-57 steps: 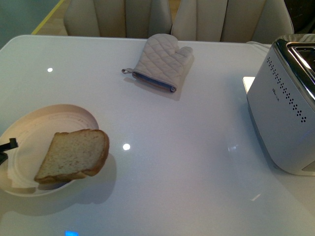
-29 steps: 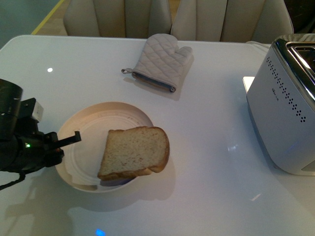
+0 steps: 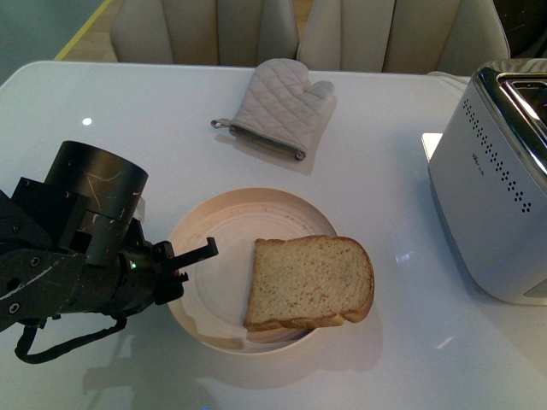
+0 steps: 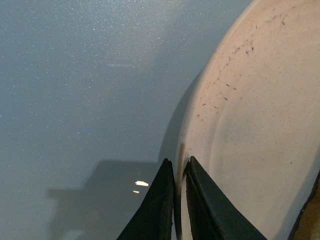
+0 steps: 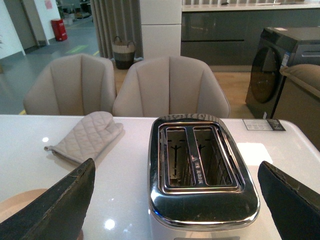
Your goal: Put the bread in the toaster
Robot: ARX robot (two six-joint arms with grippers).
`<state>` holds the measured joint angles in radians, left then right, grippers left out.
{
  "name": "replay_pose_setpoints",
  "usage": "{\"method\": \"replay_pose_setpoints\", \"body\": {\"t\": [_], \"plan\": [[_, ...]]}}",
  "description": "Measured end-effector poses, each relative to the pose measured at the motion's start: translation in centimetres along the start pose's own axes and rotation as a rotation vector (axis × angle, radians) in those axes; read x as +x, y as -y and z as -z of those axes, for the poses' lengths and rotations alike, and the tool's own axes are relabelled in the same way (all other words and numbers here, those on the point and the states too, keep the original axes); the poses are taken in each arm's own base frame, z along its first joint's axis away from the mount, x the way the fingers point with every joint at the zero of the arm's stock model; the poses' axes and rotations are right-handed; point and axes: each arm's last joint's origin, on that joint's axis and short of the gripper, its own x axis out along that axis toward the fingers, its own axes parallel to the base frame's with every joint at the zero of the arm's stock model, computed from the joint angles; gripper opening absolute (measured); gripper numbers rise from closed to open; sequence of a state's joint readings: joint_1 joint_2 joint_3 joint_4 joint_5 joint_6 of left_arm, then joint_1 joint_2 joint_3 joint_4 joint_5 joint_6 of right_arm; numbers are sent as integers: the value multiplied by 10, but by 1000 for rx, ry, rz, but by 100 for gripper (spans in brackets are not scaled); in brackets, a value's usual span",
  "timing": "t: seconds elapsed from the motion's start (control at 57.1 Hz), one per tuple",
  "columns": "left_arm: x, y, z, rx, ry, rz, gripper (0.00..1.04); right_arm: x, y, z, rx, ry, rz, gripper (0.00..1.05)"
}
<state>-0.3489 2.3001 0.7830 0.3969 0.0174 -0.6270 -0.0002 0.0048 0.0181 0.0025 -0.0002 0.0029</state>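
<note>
As it lies flat on plate (image 3: pixel 222 248), bread (image 3: pixel 309 282), rounded top toward toaster (image 3: pixel 491 184)

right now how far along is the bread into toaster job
Done: nothing of the loading itself; both toaster slots are empty. In hand: the left tool pinches the rim of the plate that carries the bread. Left: the right tool, open and empty, faces the toaster; the bread still needs grasping and dropping into a slot.

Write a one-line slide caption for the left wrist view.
Left fingers clamped on the rim of the cream plate, white table beside it.
</note>
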Motion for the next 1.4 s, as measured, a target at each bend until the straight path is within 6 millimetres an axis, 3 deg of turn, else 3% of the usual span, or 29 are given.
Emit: {"method": "replay_pose_setpoints", "body": {"t": [0.228,0.421,0.648,0.841,0.999,1.139,1.262,1.402], "plan": [[-2,2,1,-24,5,14,5,0,0,0,0,0,0,96],[-15,-15,6,-45,23,-3,34,0,0,0,0,0,0,96],[-73,-36,-23,-84,232,36,69,0,0,0,0,0,0,96],[-132,-55,-31,-115,401,86,98,0,0,0,0,0,0,96],[-206,-63,-30,-126,640,202,97,0,0,0,0,0,0,96],[-251,-63,-20,-78,798,237,97,0,0,0,0,0,0,96],[-266,-65,-8,-34,883,269,96,0,0,0,0,0,0,96],[-265,-70,6,219,1130,119,70,0,0,0,0,0,0,96]]}}
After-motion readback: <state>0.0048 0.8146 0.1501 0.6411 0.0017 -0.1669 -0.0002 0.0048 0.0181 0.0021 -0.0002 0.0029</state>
